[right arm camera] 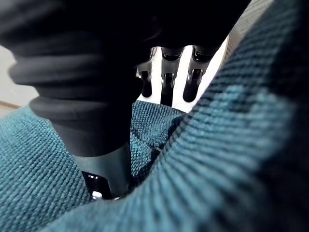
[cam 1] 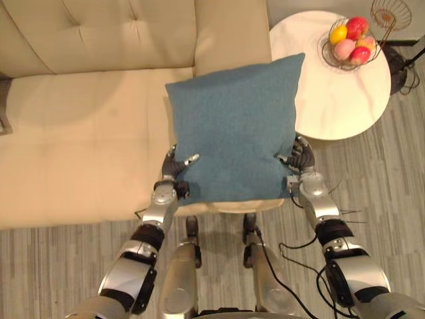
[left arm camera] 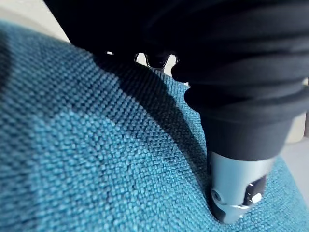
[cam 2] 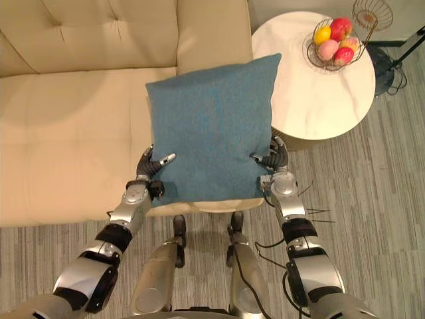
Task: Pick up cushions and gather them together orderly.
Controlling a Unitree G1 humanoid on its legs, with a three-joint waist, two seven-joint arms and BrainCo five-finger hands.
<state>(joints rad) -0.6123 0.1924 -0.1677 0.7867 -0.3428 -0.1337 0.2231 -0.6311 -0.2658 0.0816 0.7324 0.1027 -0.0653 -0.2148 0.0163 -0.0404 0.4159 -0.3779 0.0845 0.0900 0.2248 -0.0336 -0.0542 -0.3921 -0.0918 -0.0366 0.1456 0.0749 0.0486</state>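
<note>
Overhanging cream sofa, blue cushion, round white table beside, grey floor

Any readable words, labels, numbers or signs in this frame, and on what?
None to read: no print shows on the blue cushion, the cream sofa, the round white table or the wire fruit basket.

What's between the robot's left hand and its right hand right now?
The blue cushion spans that stretch, in both eye views: the left hand is closing on its lower left edge, the right hand its lower right edge.
</note>
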